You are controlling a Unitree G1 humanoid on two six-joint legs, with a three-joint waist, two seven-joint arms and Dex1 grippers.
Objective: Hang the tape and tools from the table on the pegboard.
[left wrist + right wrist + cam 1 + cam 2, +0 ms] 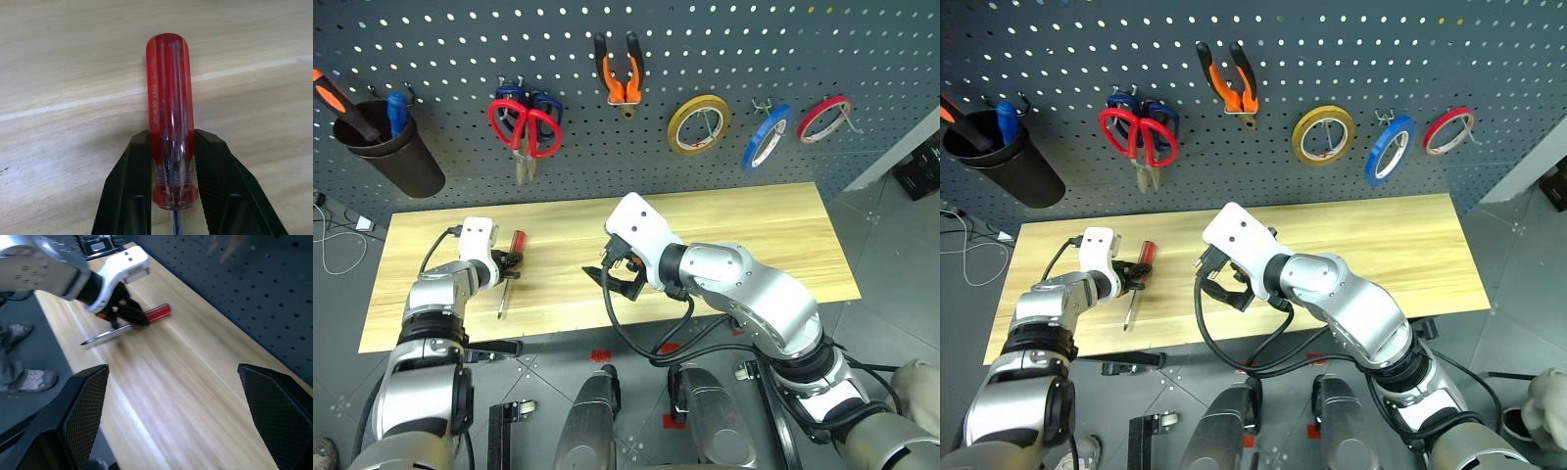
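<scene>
The left gripper (172,188) pinches the red translucent-handled screwdriver (512,257) lying on the light wooden table (754,235), ready for lifting; the right gripper's (617,276) fingers spread wide, empty.

The left gripper (512,262) reaches low over the long light wooden counter (754,235), jaws pressed against both sides of the slim screwdriver with a translucent red handle (170,117). The right gripper (617,277) hovers mid-counter, bent inward, jaws spread wide.
</scene>
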